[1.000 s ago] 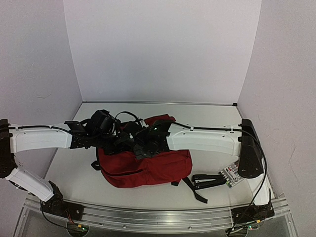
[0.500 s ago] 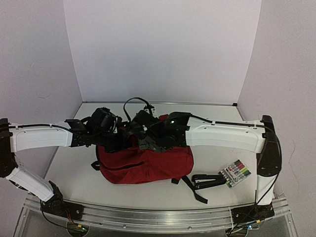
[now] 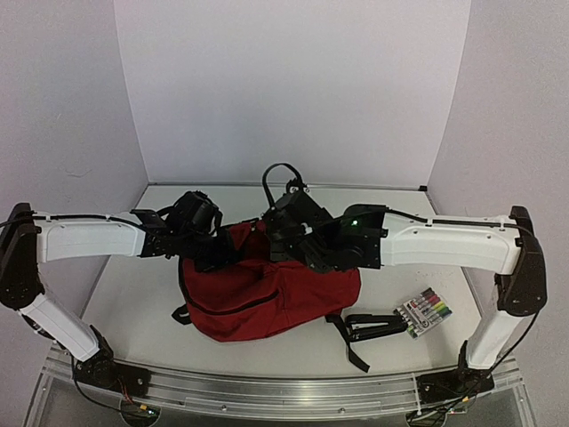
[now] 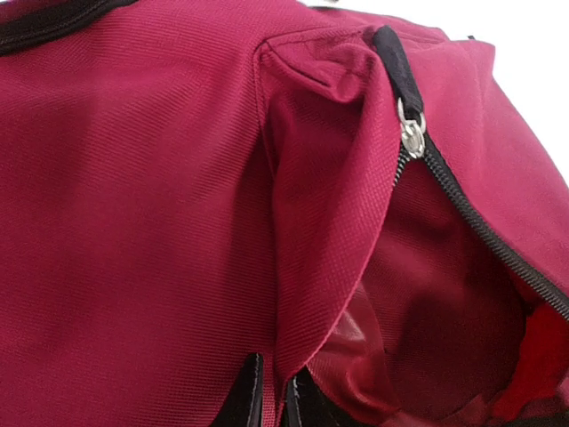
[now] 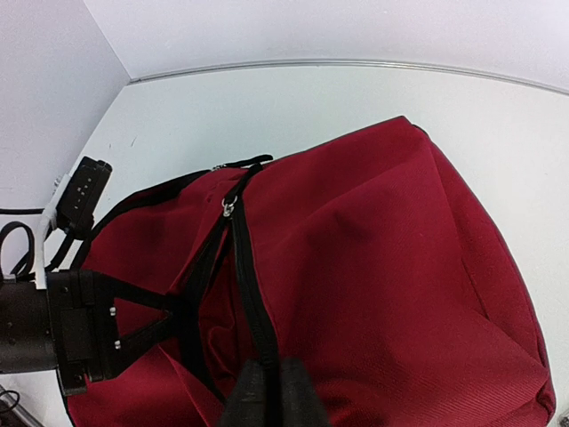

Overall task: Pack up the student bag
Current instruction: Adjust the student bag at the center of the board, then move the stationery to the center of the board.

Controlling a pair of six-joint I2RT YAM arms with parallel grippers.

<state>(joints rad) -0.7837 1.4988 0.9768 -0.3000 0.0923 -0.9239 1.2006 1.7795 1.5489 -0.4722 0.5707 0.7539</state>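
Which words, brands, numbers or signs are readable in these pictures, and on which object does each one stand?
No text can be read in any view.
marker pack: it has a printed label, but the print is too small and blurred to read.
student bag: no word, logo or tag shows on the fabric or the zippers.
black tool beside the markers: no marking visible.

We record the student bag (image 3: 267,298) as plain dark red fabric with a fine woven texture. It has a black zipper (image 4: 462,196), a silver zipper pull (image 4: 411,133) and black straps (image 3: 348,345). At lower right, the marker pack (image 3: 427,311) shows multicoloured stripes, and the tool (image 3: 373,326) is black. The worktop (image 3: 391,200) is white. The left arm (image 3: 89,240) and right arm (image 3: 453,249) have white links and black joints.
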